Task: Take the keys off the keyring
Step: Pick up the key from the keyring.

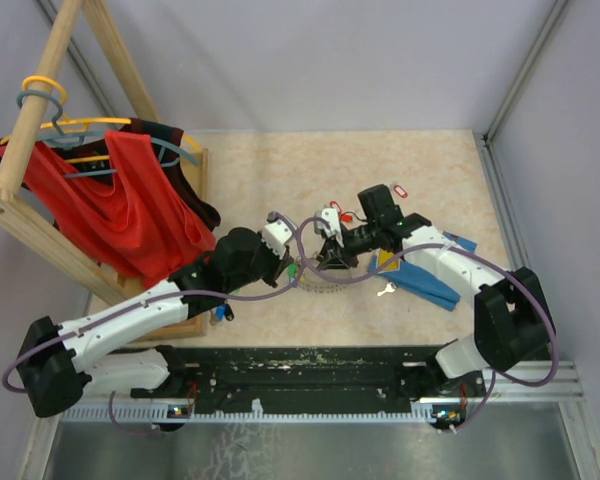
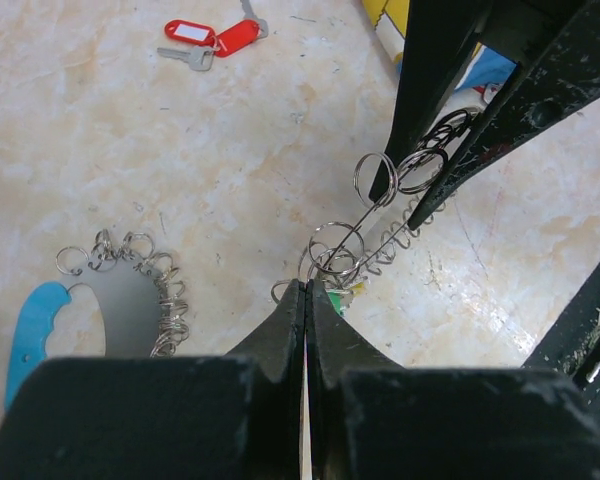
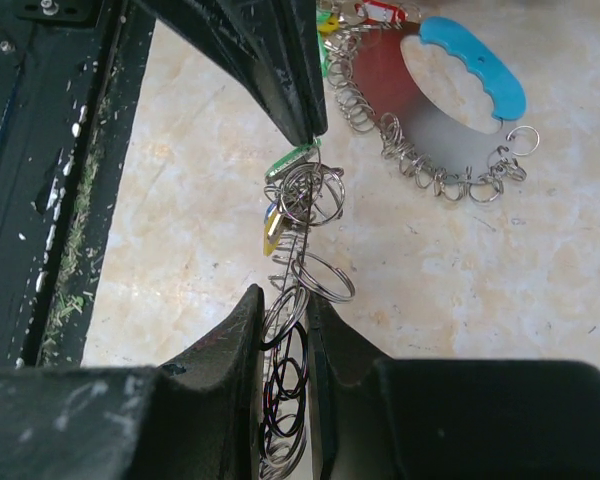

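The left end effector (image 2: pixel 305 298) has its fingers pressed flat together. Its tip meets a green tag (image 3: pixel 292 158) at one end of the keyring (image 3: pixel 305 195). Whether the tag is truly pinched I cannot tell.

The right end effector (image 3: pixel 283 315) is clamped on a bunch of silver loops at the keyring's other end, with rings showing between its fingers. This stretch of loops and coiled wire runs between the two tips, above the bench (image 2: pixel 180 170) near its middle. A yellow tag (image 3: pixel 272 228) hangs from the stretch just below the green one.

More loops fringe a grey plate (image 2: pixel 125 300) with a blue grip (image 2: pixel 30 335), which lies flat on the bench beside the left end effector. I cannot tell whether this fringe joins the held stretch.

Two keys with red tags (image 2: pixel 215 38) lie loose on the bench, well apart from the plate. Another key (image 1: pixel 385 291) lies alone near the right arm, beside some blue pieces (image 1: pixel 430 282). At the far left stands a wooden rack (image 1: pixel 40 110) with a red garment (image 1: pixel 120 210) on hangers.
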Action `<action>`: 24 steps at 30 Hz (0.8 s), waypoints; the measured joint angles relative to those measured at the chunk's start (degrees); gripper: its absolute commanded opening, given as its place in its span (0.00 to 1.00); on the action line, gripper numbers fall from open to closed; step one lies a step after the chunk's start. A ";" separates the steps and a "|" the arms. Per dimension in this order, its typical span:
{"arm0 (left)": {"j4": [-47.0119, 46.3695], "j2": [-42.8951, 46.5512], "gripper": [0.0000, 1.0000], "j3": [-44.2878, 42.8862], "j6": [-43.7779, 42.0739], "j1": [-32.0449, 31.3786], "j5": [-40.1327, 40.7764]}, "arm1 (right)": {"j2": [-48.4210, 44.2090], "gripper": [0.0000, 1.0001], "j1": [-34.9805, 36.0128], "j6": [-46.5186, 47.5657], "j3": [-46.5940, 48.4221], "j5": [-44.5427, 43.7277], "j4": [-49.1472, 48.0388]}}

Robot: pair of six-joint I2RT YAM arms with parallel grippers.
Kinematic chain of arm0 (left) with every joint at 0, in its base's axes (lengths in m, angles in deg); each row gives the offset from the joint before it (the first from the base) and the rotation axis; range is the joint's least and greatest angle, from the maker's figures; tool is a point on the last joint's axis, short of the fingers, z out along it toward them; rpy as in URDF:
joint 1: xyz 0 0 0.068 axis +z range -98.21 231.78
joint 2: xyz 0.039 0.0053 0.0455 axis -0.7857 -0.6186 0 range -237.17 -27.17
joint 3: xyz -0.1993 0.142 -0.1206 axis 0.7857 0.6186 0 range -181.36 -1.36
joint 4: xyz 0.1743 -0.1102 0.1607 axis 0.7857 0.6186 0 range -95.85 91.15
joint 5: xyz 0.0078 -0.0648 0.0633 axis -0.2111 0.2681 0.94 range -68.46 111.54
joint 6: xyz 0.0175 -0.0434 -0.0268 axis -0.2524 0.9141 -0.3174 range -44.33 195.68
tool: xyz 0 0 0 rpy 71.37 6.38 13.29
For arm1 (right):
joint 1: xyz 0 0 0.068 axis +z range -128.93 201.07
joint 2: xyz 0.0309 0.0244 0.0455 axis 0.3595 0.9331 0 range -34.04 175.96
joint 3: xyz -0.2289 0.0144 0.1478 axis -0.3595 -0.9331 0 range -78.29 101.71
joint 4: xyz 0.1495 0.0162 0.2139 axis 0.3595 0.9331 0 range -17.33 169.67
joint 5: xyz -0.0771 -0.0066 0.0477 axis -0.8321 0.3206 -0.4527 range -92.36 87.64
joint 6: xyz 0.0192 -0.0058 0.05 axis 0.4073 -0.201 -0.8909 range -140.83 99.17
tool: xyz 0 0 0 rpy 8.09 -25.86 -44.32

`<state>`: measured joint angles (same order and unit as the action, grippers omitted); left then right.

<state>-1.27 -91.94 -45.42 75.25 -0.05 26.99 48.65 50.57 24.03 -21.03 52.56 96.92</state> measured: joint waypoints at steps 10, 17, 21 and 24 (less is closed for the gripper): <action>0.55 3.67 0.00 -0.04 -2.49 0.09 -4.11 | -1.14 0.00 0.13 10.16 -1.77 1.86 0.28; 1.44 3.98 0.00 -0.04 -3.74 0.22 -6.47 | -1.68 0.00 0.13 14.08 -1.77 2.19 1.77; 1.90 3.98 0.00 -0.04 -3.45 0.50 -8.92 | -1.68 0.00 0.13 15.15 -1.79 2.19 2.54; 1.90 3.82 0.00 -0.07 -2.43 1.27 -10.60 | -1.73 0.00 0.13 15.65 -2.14 2.23 2.54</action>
<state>0.63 -88.12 -45.48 72.82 1.22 16.39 46.92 50.70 39.68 -23.17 54.79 99.46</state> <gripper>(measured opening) 0.005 0.177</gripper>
